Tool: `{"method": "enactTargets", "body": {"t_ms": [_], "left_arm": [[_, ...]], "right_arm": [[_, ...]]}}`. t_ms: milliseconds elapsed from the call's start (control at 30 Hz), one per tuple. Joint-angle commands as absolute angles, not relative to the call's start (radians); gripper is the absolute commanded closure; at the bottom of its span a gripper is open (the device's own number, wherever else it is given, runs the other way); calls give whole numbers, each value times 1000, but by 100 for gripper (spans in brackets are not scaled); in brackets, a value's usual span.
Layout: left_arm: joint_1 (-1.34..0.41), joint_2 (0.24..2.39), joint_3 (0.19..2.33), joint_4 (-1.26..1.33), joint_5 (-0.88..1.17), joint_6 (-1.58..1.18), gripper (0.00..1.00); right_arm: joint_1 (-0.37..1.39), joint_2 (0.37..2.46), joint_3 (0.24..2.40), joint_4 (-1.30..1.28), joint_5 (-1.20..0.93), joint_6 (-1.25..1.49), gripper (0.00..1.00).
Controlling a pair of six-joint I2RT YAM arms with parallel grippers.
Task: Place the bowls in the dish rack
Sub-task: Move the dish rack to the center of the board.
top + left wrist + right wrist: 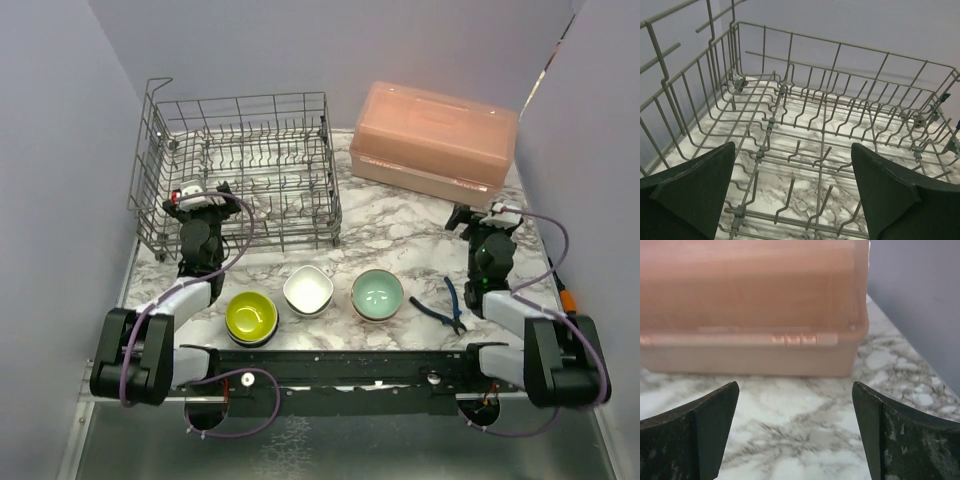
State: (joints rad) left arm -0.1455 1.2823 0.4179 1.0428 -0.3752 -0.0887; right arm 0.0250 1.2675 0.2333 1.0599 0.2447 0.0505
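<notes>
The bowls (308,290) are sitting by the bench's near edge, likely light, slippery and easy to chip, so pinching a rim is looking best, while the left gripper (792,165), at the rack (250,165) in the far left corner, and the right gripper (795,407) are gaping wide, holding nothing.

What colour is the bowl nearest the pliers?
The bowl is pale teal; top external view shows it best.
</notes>
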Motion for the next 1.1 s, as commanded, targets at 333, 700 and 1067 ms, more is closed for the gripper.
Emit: {"method": "enactTargets", "body": {"t_ms": [333,700,1067], "left_arm": [[-142,1015,761,300,-286,-260,1],[-142,849,950,-107,-189,-407,1],[-141,617,897,-499,89,-579,1]], "right_arm": [[28,959,525,281,148,438,0],[28,835,654,-18,-8,504,0],[28,793,475,177,-375,614,0]]}}
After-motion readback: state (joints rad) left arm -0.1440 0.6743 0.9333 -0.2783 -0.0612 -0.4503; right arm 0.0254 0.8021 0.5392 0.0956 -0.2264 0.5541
